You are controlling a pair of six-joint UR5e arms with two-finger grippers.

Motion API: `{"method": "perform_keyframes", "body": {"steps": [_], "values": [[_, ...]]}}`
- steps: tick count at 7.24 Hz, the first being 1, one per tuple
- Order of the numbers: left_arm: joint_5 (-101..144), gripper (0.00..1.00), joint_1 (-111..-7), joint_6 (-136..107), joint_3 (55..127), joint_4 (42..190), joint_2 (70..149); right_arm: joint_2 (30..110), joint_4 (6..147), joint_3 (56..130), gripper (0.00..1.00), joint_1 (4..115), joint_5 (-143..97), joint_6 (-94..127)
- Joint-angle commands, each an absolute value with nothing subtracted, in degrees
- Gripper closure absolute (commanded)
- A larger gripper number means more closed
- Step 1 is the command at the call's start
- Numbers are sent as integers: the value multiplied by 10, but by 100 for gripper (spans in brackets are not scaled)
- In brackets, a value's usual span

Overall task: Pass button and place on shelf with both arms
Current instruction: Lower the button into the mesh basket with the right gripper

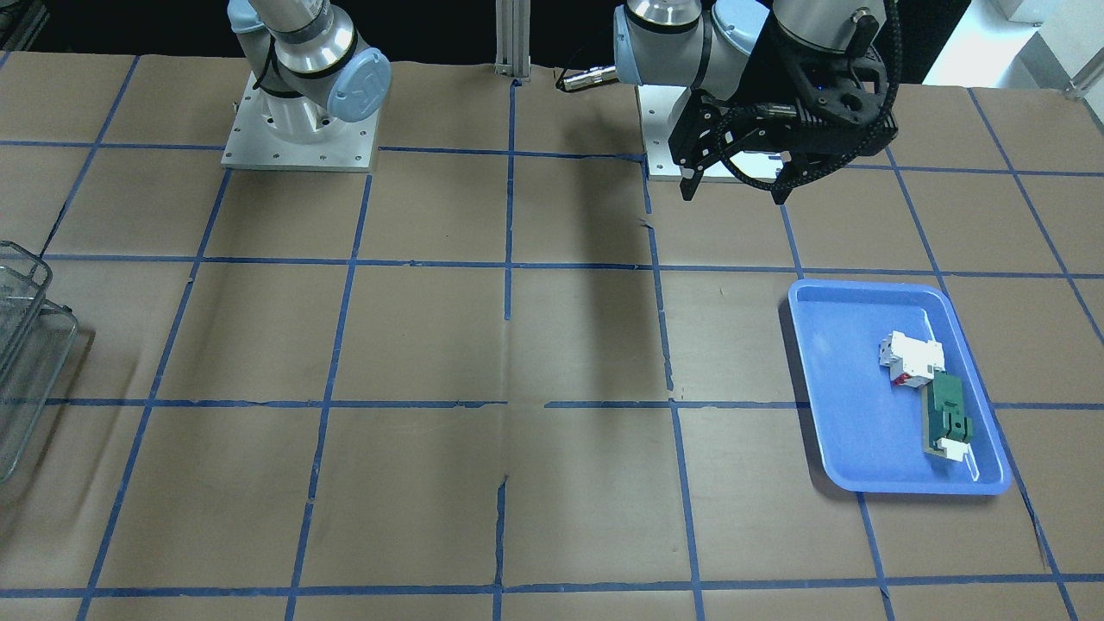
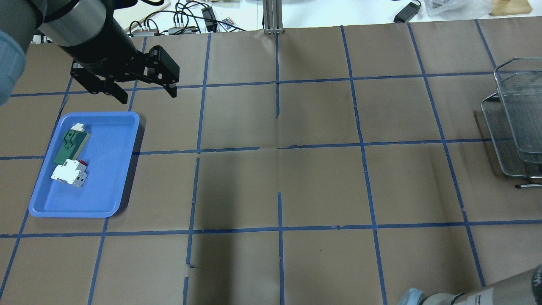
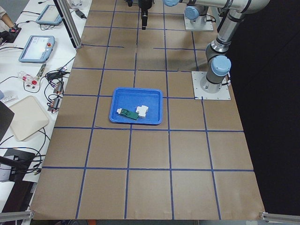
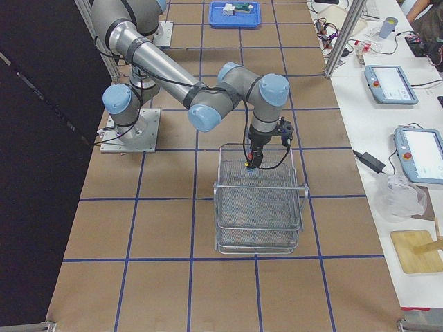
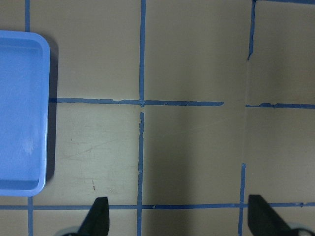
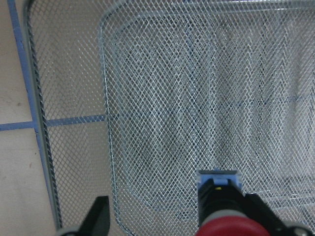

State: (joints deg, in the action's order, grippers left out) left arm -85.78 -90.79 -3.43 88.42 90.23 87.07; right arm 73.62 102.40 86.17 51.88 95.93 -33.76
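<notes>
The button [image 6: 224,211], red cap towards the camera, sits low over the wire-mesh shelf [image 6: 30,98] and against one finger [image 6: 263,214] of my right gripper [image 6: 179,221], whose fingers stand wide apart. In the exterior right view that gripper [image 4: 250,162] hangs just over the top tier of the shelf [image 4: 259,207]. My left gripper [image 2: 148,97] is open and empty, raised beyond the blue tray [image 2: 106,169]. It also shows in the front view [image 1: 735,194]. The shelf shows partly in the overhead view [image 2: 514,123] and in the front view [image 1: 21,345].
The blue tray [image 1: 845,388] holds a white block switch [image 1: 910,355] and a green flat part [image 1: 947,414]. Brown paper with blue tape lines covers the table. The tray's corner shows in the left wrist view [image 5: 19,98].
</notes>
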Motion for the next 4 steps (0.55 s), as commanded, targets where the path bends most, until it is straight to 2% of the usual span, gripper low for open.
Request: {"method": "perform_keyframes", "body": {"steps": [1, 2, 3, 4], "values": [[-857, 0, -908, -34, 884, 902, 870, 731, 1029, 863, 0, 519, 954, -343], [-859, 0, -908, -34, 884, 903, 870, 723, 1032, 863, 3, 519, 948, -342], [-858, 0, -908, -34, 883, 902, 870, 717, 1032, 861, 11, 519, 914, -338], [-860, 0, -908, -34, 883, 903, 870, 719, 1024, 862, 58, 519, 919, -335]]}}
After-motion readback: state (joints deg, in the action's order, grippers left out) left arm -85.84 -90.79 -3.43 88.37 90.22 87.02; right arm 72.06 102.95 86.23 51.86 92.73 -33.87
